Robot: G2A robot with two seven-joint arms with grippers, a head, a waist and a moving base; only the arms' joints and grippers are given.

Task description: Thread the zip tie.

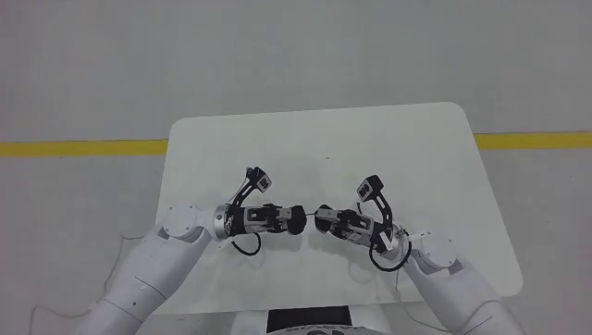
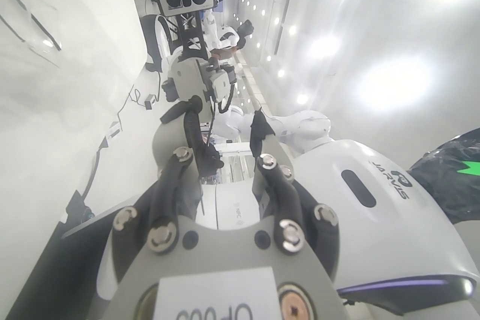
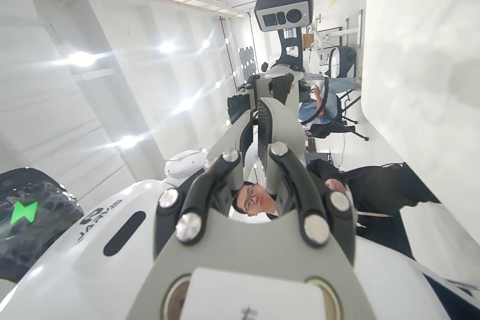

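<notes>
Both arms hover over the white table (image 1: 370, 141), gripper tips facing each other a short way apart near its front middle. My left gripper (image 1: 298, 219) (image 2: 225, 126) is open, its black fingers (image 2: 195, 134) spread. A thin dark zip tie (image 2: 210, 122) runs from the right gripper (image 2: 221, 81) past the inner side of one left finger. My right gripper (image 1: 322, 216) (image 3: 257, 111) has its ribbed pads (image 3: 264, 134) almost together, apparently pinching the tie's far end. The tie shows as a thin line in the top view.
The table has rounded corners, and its front edge lies just below the arms. Grey floor with yellow tape lines (image 1: 83, 147) surrounds it. Bare tabletop stretches behind and beside both grippers.
</notes>
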